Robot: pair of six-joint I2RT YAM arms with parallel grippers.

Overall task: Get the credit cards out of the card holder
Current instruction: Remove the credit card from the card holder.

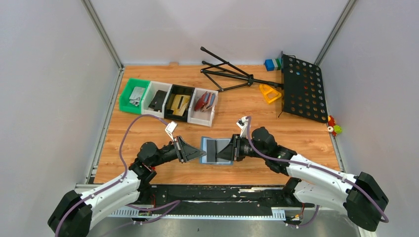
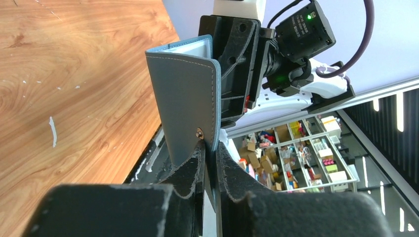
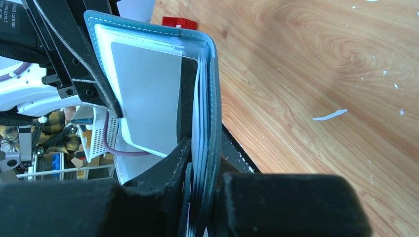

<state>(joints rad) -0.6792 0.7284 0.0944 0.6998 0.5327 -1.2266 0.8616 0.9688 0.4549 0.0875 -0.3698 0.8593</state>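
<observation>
The slate-blue card holder (image 1: 210, 150) was held open between the two grippers, with cards still in it.
It was a soft bifold with pale stitching and a lighter blue inside. The edge of one half was pinched in the left gripper (image 2: 211, 148), and a small metal snap sat just above the fingertips. The other half was clamped in the right gripper (image 3: 200, 158). A grey credit card (image 3: 148, 98) lay flat in a slot of the half facing the right gripper. Thin pale edges showed in the half between its jaws.
</observation>
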